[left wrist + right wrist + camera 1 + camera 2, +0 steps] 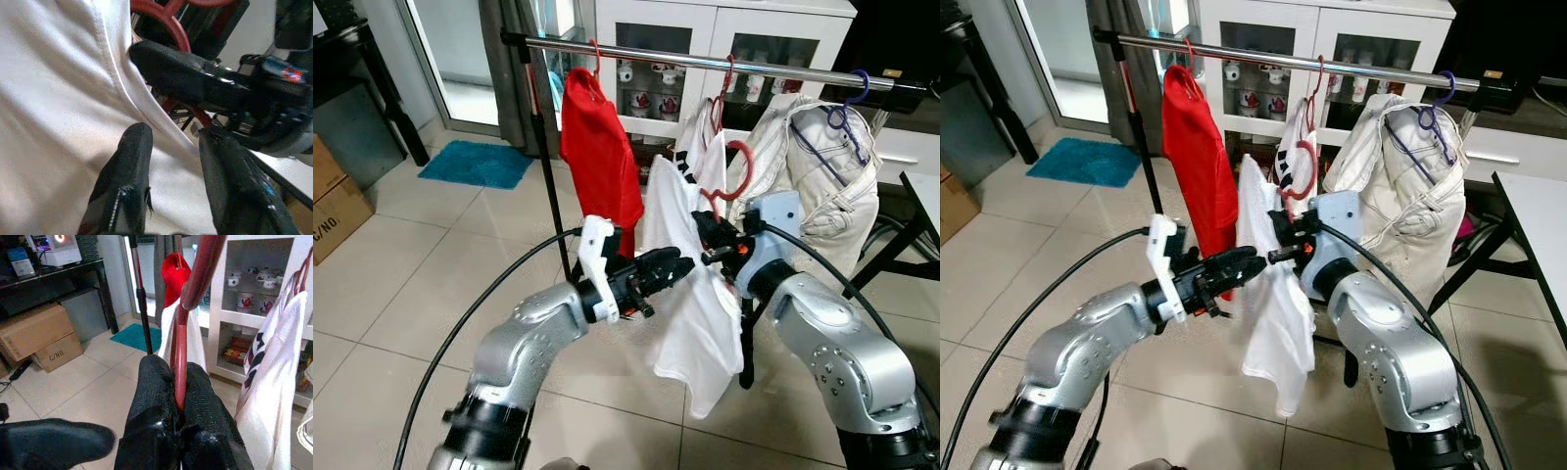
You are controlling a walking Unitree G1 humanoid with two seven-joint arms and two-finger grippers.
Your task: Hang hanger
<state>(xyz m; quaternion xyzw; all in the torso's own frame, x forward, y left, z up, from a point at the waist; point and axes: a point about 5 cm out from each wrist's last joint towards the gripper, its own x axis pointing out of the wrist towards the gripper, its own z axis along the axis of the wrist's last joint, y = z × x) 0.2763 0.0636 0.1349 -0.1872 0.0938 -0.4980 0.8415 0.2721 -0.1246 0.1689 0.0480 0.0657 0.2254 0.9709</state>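
From the head views, the right hand [717, 238] holds the red hanger [736, 176] carrying a white shirt [690, 294], below the rail [705, 61]; the left hand [668, 269] reaches toward the shirt's near side. In the left wrist view, its fingers [124, 181] stand apart against the cloth, gripping nothing; in the right wrist view, the right fingers [151, 396] are clamped on the hanger's red bar [182, 362].

Cardboard box [57, 353] on the floor under the black desk [58, 274]: printed "C/NO" on its side, black letters. The same box [335, 217] at the head views' left edge shows only "C/NO" cut off at the frame. White shirt [266, 357] hanging on the rail [705, 64] carries black lettering, too folded to read.
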